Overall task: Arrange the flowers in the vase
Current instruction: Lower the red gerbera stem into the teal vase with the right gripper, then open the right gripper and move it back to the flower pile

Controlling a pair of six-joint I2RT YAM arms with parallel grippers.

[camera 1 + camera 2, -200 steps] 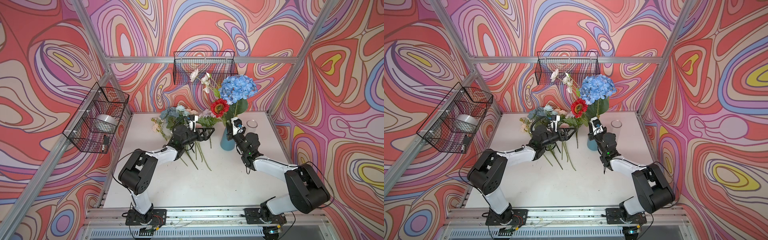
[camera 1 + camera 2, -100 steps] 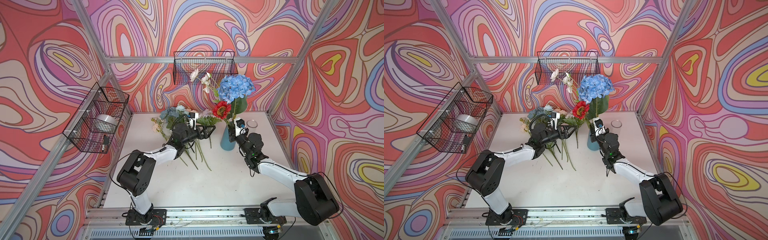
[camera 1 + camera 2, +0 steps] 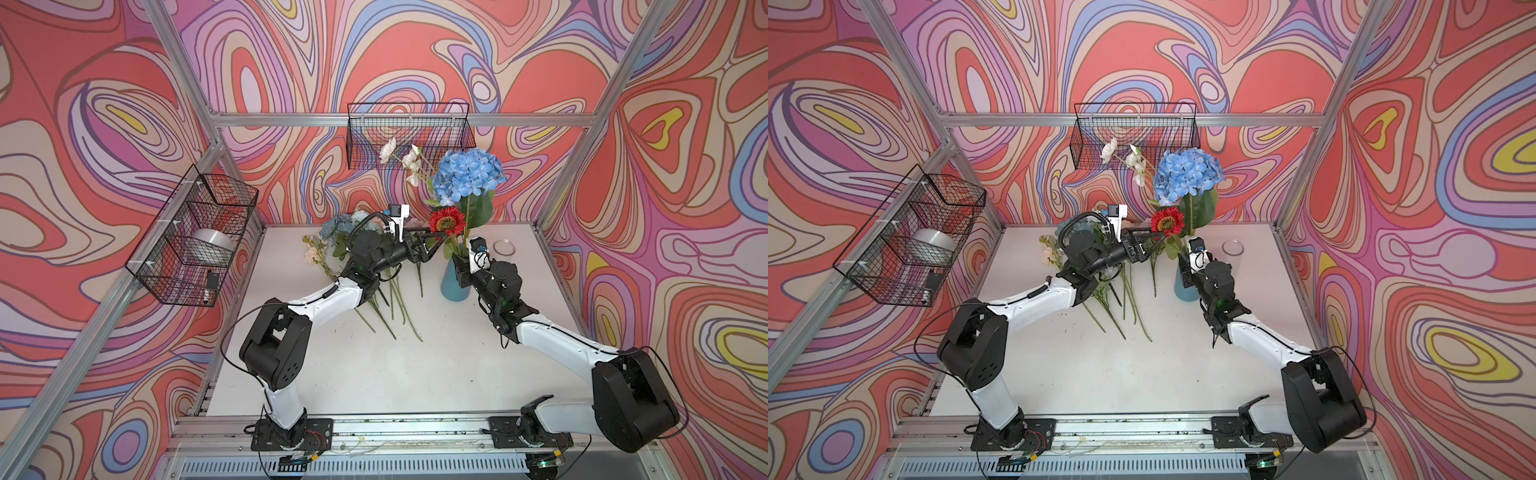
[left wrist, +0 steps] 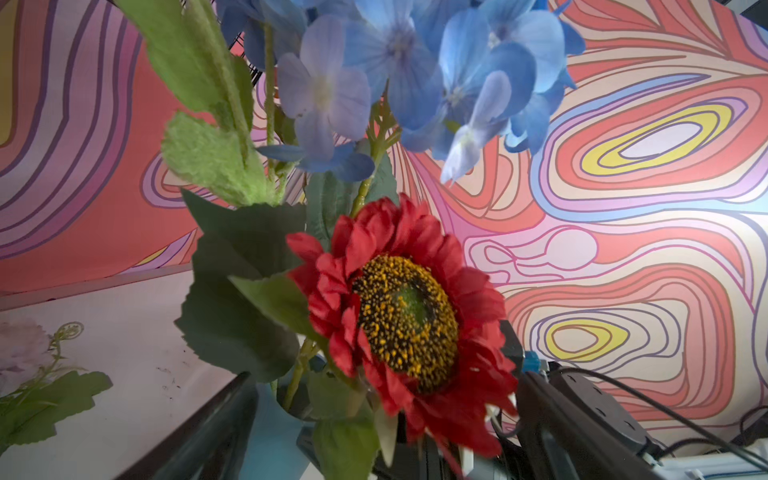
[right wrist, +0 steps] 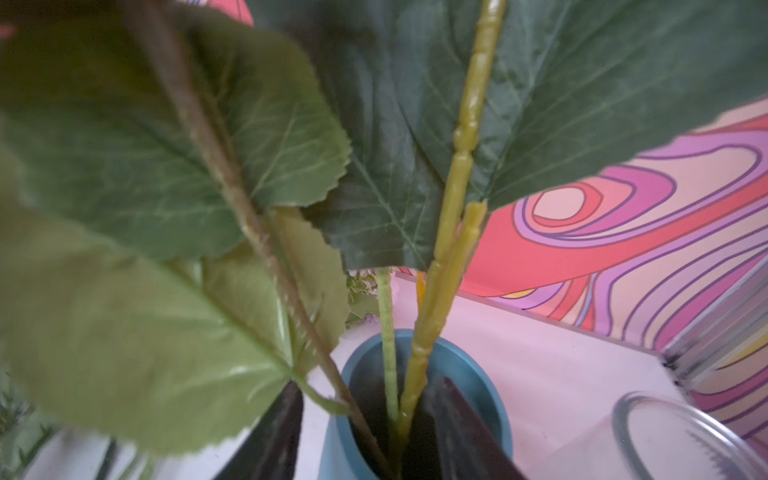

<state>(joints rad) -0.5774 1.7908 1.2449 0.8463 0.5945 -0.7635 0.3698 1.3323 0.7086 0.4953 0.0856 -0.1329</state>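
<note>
Sunflower (image 3: 447, 221) upright in vase (image 3: 452, 286), bloom tilted left.

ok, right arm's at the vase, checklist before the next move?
1. Tapered blue vase upright: ok.
2. Red sunflower and big blue hydrangea stems in vase: ok.
3. Right gripper open: ok; clear of stems: not ok, fingers straddle them at vase mouth.
4. Left gripper open: ok; clear of sunflower head: cannot tell.
5. All flowers in: not ok, loose green-stemmed flowers lie on white table.
6. Clear glass jar apart from vase: ok.
</note>
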